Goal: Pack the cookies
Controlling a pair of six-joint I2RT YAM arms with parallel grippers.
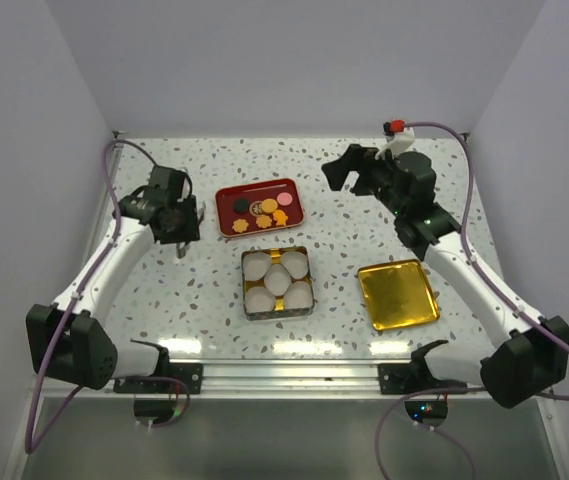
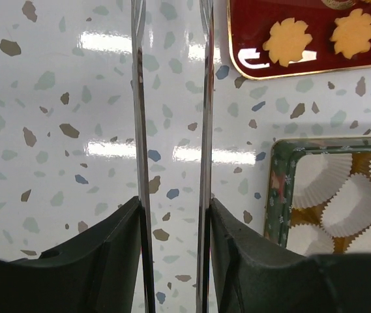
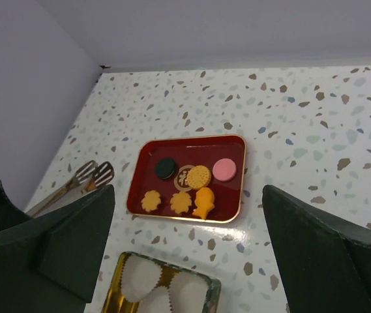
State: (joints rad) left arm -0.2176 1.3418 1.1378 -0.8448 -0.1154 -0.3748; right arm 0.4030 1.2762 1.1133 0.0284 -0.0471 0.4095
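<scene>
- L arm: goes from its near-left base up & in toward centre. Wrist bent, so L hand (image 1: 178, 232) points down at the speckled worktop (image 1: 364, 240), just left of the red tray (image 3: 232, 193).
- L hand: narrow, gripping tongs (image 2: 139, 117). The 2 thin metal blades lie against the inner faces of its fingers and run straight out, parallel w/ a gap btwn them, over bare worktop.
- Cookies (image 3: 198, 177): all on the tray, centre-back of the worktop.
- Layout: 2 rows along the tray's long axis, which runs left-right w/ the right end a bit farther back.
- Back row: dark round, yellow round, pink round.
- Front row: 2 orange flower shapes + 1 longer orange piece, its long axis across the rows.
- Tin (image 2: 278, 195) w/ white paper cups (image 1: 277, 282): just in front of the tray.
- Gold lid (image 1: 397, 294): flat, to the tin's right.
- R arm: stretches from its near-right base far to the back. R hand (image 1: 349, 172) is raised, turned left toward the tray, well apart from it.
- R hand: fingers spread wide, empty.
</scene>
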